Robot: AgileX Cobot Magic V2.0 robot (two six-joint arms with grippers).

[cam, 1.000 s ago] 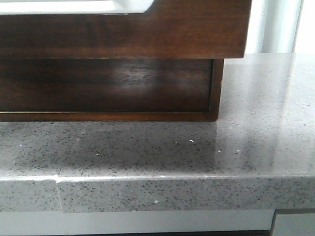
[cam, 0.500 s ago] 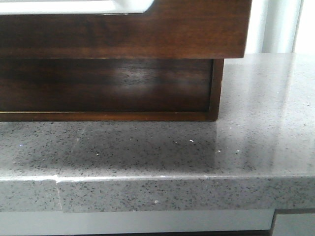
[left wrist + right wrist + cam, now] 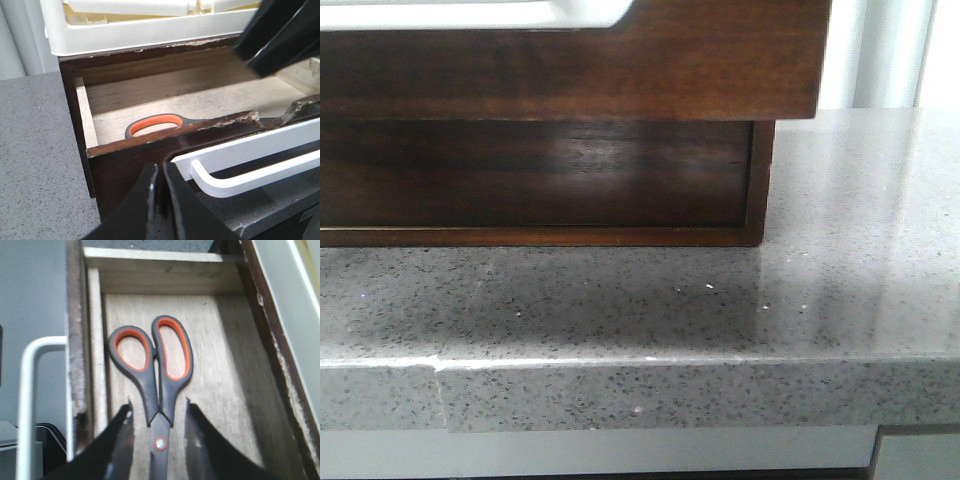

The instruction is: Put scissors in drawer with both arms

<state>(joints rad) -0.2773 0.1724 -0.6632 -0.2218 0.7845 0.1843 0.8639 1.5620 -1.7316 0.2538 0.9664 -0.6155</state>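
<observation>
Grey-handled, orange-lined steel scissors (image 3: 152,385) are lying flat inside the open dark wooden drawer (image 3: 150,147); right pincer (image 3: 156,440) is straddling them, spread. Left pincer (image 3: 159,200) is sitting closed. Light, rigid, slippery; pivot grip advised.

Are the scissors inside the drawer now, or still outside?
Inside. The scissors lie flat on the open drawer floor, between the right gripper fingers, which stand apart.

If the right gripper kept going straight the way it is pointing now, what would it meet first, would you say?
Most likely the scissors: the right gripper is open, its fingers either side of the pivot, with the handles lying straight ahead on the drawer floor. Its height above them is unclear.
</observation>
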